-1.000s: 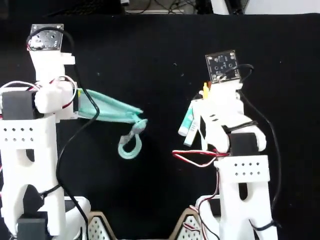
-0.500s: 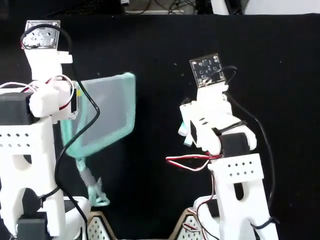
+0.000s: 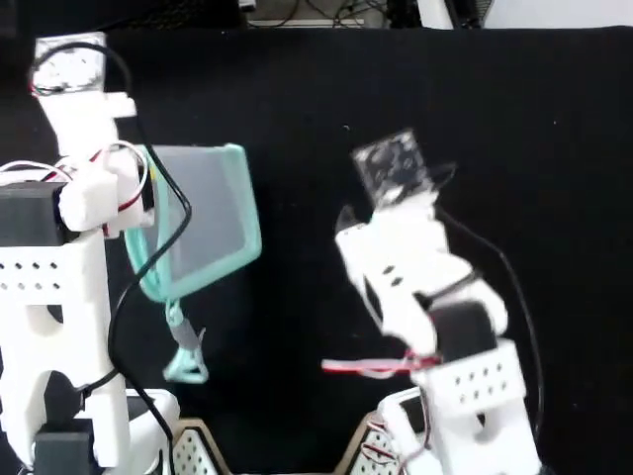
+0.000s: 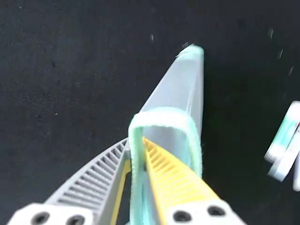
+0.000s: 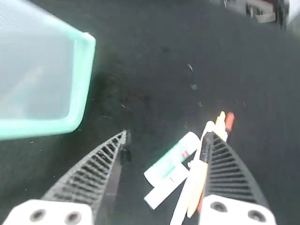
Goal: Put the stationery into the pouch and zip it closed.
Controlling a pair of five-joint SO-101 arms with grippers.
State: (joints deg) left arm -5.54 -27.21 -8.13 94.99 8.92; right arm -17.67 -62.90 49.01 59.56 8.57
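Note:
My left gripper (image 4: 140, 140) is shut on the teal edge of the pouch (image 4: 180, 93), a grey mesh bag with teal trim. In the high view the pouch (image 3: 203, 223) hangs beside the left arm, flat side showing, with its teal strap (image 3: 184, 358) dangling below. The stationery lies on the black table between the open fingers of my right gripper (image 5: 171, 138): a white and green stick (image 5: 171, 161) and several pens (image 5: 201, 183) along one finger. The pouch's corner (image 5: 37, 84) sits ahead and to one side. The stationery (image 4: 283, 150) is also at the edge of the left wrist view.
The black table (image 3: 297, 109) extends behind both arms. The right arm (image 3: 415, 267) leans over the table's middle, trailing a red and white cable (image 3: 371, 366). White arm bases stand at the front edge.
The pouch turned from edge-on to flat side up and its strap dropped toward the front. The right arm swung left, and it now covers the stationery in the high view.

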